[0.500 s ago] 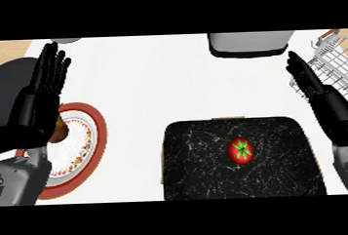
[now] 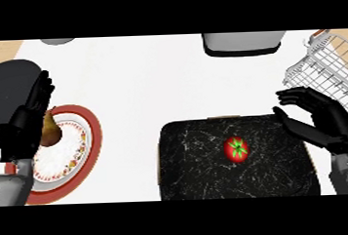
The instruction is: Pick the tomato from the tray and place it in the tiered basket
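R hand (image 2: 317, 120) open nr tomato (image 2: 236, 149)

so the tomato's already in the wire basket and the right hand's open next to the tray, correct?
Not quite. The head view shows the tomato on the black tray, not in the wire basket. The right hand is open beside the tray.

White surface (image 2: 147, 81) holds a red-rimmed plate (image 2: 91, 142) at left with a brownish pear-like item (image 2: 50, 131) on it. Grey-black appliance (image 2: 243, 43) at far edge; grey object (image 2: 56, 41) far left.
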Robot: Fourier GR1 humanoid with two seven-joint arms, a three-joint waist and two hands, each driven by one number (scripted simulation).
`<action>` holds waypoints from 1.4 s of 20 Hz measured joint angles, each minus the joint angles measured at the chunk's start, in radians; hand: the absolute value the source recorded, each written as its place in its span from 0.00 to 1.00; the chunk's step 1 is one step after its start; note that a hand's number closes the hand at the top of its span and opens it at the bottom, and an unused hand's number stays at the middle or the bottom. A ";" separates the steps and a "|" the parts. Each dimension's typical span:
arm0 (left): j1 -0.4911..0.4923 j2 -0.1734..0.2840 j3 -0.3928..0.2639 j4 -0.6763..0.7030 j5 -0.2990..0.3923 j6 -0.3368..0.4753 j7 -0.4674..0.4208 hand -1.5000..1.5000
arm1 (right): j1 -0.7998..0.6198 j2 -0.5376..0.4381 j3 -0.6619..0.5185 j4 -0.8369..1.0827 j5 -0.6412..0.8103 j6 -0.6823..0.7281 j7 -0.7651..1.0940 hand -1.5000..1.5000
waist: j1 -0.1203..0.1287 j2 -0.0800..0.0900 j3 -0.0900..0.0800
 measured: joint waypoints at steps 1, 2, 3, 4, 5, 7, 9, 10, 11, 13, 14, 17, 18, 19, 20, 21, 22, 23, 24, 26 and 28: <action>0.015 -0.001 -0.006 0.003 -0.007 0.002 0.007 0.50 | 0.024 0.004 -0.010 0.008 0.013 -0.033 0.014 0.00 | 0.002 -0.001 -0.001; 0.019 0.000 -0.010 0.001 -0.016 0.007 0.026 0.50 | 0.050 0.007 -0.015 0.000 0.026 -0.060 0.027 0.00 | 0.004 -0.003 -0.002; 0.028 -0.004 -0.014 -0.001 -0.028 0.010 0.036 0.50 | 0.077 0.009 -0.019 -0.022 0.037 -0.078 0.037 0.00 | 0.006 -0.004 -0.002; 0.016 -0.008 -0.010 0.020 -0.037 0.003 0.037 0.50 | 0.092 0.008 -0.027 -0.035 0.045 -0.081 0.048 0.00 | 0.009 -0.004 -0.003; 0.014 -0.017 -0.012 0.034 -0.050 0.003 0.035 0.50 | 0.121 -0.001 -0.035 -0.068 0.046 -0.076 0.058 0.00 | 0.010 -0.004 -0.003; 0.015 -0.020 -0.005 0.049 -0.059 -0.004 0.032 0.50 | 0.162 -0.044 -0.052 -0.150 0.044 -0.054 0.110 0.00 | 0.010 -0.005 -0.004; 0.030 -0.023 -0.002 0.054 -0.063 -0.005 0.019 0.50 | 0.165 -0.110 -0.055 -0.200 0.043 -0.001 0.169 0.00 | 0.014 -0.006 -0.005; 0.029 -0.028 -0.004 0.065 -0.066 -0.005 0.015 0.50 | 0.162 -0.151 -0.054 -0.211 0.041 0.037 0.194 0.00 | 0.014 -0.006 -0.006; 0.027 -0.030 -0.006 0.067 -0.071 -0.003 0.014 0.50 | 0.159 -0.190 -0.045 -0.225 0.048 0.073 0.220 0.00 | 0.015 -0.006 -0.006; 0.025 -0.033 -0.010 0.062 -0.077 -0.002 0.019 0.50 | 0.137 -0.272 -0.031 -0.249 0.047 0.154 0.278 0.00 | 0.022 -0.006 -0.007; 0.019 -0.035 -0.011 0.062 -0.078 -0.002 0.025 0.50 | 0.125 -0.307 -0.022 -0.267 0.045 0.190 0.312 0.00 | 0.023 -0.006 -0.007; 0.004 -0.045 -0.017 0.070 -0.086 -0.003 0.033 0.50 | 0.072 -0.374 0.021 -0.321 0.038 0.270 0.433 0.00 | 0.028 -0.005 -0.007; 0.004 -0.047 -0.014 0.081 -0.086 -0.006 0.024 0.50 | 0.051 -0.395 0.026 -0.335 0.026 0.299 0.473 0.00 | 0.029 -0.005 -0.007; 0.002 -0.047 -0.010 0.091 -0.083 -0.015 0.014 0.50 | 0.012 -0.398 0.047 -0.343 0.028 0.309 0.523 0.00 | 0.033 -0.004 -0.007; -0.008 -0.049 -0.008 0.092 -0.084 -0.017 0.022 0.50 | -0.022 -0.393 0.067 -0.350 0.028 0.317 0.574 0.00 | 0.035 -0.004 -0.007; -0.017 -0.053 -0.005 0.099 -0.088 -0.017 0.025 0.50 | -0.059 -0.383 0.084 -0.348 0.028 0.324 0.622 0.00 | 0.036 -0.003 -0.007; -0.012 -0.050 0.002 0.100 -0.086 -0.027 0.017 0.50 | -0.087 -0.369 0.102 -0.353 0.037 0.321 0.671 0.00 | 0.036 -0.003 -0.007; -0.020 -0.047 0.010 0.101 -0.084 -0.034 0.024 0.50 | -0.119 -0.355 0.115 -0.348 0.042 0.326 0.712 0.00 | 0.036 -0.004 -0.007; -0.008 -0.050 0.007 0.085 -0.090 -0.034 0.029 0.50 | -0.150 -0.343 0.128 -0.339 0.046 0.332 0.753 0.00 | 0.038 -0.004 -0.006; -0.004 -0.053 0.006 0.066 -0.097 -0.036 0.044 0.50 | -0.200 -0.296 0.179 -0.318 0.078 0.324 0.826 0.00 | 0.041 -0.004 -0.006; -0.020 -0.063 0.013 0.086 -0.104 -0.036 0.040 0.50 | -0.252 -0.259 0.205 -0.281 0.083 0.339 0.877 0.00 | 0.039 -0.003 -0.006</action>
